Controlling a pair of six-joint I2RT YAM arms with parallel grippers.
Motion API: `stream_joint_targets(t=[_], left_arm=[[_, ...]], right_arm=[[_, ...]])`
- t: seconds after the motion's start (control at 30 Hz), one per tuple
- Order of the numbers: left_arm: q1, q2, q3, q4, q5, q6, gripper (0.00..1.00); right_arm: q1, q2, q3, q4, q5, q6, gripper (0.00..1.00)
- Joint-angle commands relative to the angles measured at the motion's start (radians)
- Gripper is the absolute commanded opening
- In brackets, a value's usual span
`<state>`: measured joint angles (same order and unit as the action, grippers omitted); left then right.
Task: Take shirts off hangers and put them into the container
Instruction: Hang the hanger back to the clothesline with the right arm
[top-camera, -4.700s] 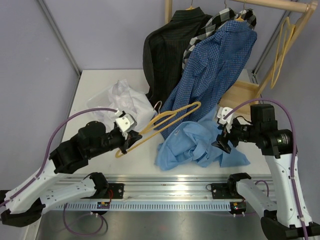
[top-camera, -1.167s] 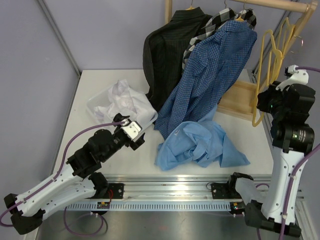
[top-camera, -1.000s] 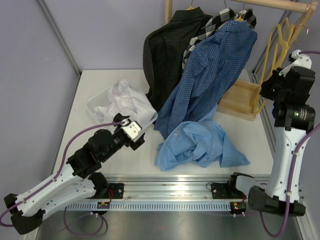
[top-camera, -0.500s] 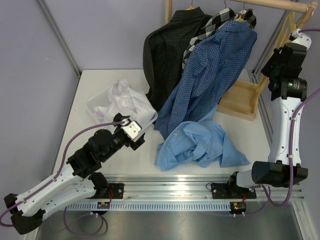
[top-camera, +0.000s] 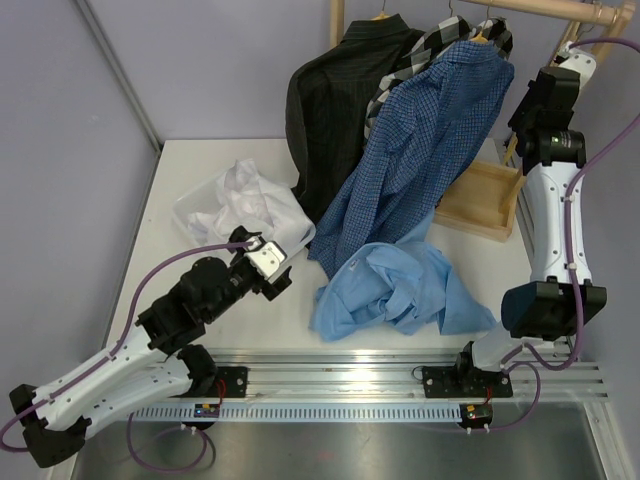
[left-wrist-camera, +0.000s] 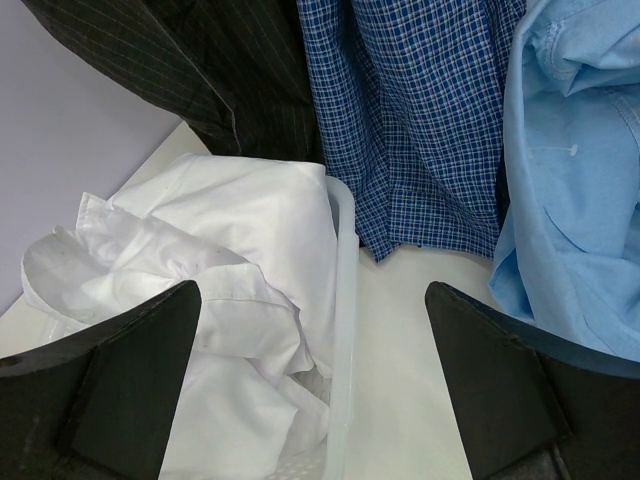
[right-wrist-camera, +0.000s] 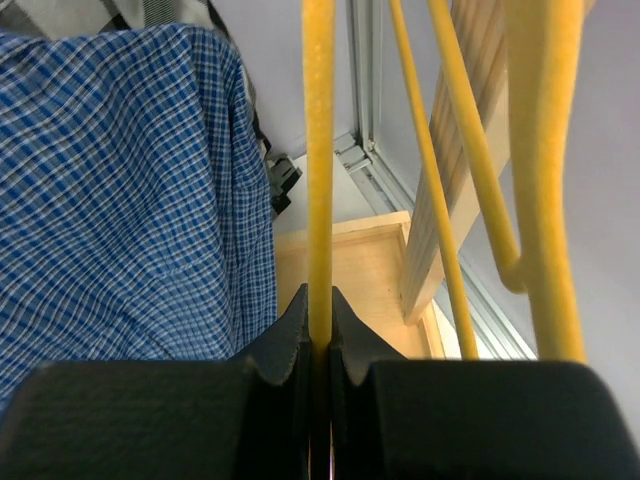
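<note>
The right jaws, high beside the wooden rail (top-camera: 540, 8), were clenched on a thin yellow hanger (right-wrist-camera: 318, 150). The left jaws hung released above the white container (left-wrist-camera: 345, 330), which held a crumpled white shirt (left-wrist-camera: 230, 250). A light blue shirt (top-camera: 400, 285) lay nearby on the worktop (top-camera: 200, 170).

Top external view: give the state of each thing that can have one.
white shirt, crumpled in container
light blue shirt, heaped on table
dark blue check shirt, hanging
black pinstriped shirt, hanging
black-and-white check shirt, hanging
left gripper, open, empty
right gripper, shut on yellow hanger
</note>
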<state>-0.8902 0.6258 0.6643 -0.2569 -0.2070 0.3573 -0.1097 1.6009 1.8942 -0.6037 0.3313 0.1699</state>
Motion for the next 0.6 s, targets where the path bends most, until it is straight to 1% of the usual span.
stream_joint_targets(t=[0.0, 0.2, 0.33, 0.37, 0.43, 0.47, 0.5, 0.53, 0.57], left_arm=[[0.004, 0.005, -0.002, 0.065, -0.003, -0.015, 0.99], [0.004, 0.011, 0.000, 0.064, 0.012, -0.017, 0.99], [0.004, 0.015, 0.000, 0.062, 0.034, -0.015, 0.99], [0.004, 0.015, 0.000, 0.061, 0.038, -0.015, 0.99], [0.004, 0.014, -0.002, 0.059, 0.058, -0.015, 0.99], [0.004, 0.011, -0.003, 0.059, 0.070, -0.017, 0.99], [0.004, 0.011, -0.003, 0.059, 0.084, -0.015, 0.99], [0.004, 0.006, -0.003, 0.061, 0.122, -0.015, 0.99], [0.004, 0.003, -0.005, 0.062, 0.145, -0.017, 0.99]], right_arm=[[0.001, 0.017, 0.065, 0.085, 0.063, -0.012, 0.00], [0.001, 0.067, 0.054, 0.088, 0.054, -0.030, 0.00], [0.001, 0.054, -0.004, 0.113, 0.034, -0.036, 0.00], [0.001, 0.044, -0.018, 0.116, 0.019, -0.041, 0.04], [0.001, 0.001, -0.062, 0.117, -0.020, -0.076, 0.29], [0.001, -0.021, -0.082, 0.122, -0.065, -0.090, 0.43], [0.001, -0.047, -0.107, 0.134, -0.092, -0.104, 0.64], [0.001, -0.111, -0.169, 0.166, -0.150, -0.139, 0.75], [0.001, -0.143, -0.202, 0.183, -0.179, -0.159, 0.83]])
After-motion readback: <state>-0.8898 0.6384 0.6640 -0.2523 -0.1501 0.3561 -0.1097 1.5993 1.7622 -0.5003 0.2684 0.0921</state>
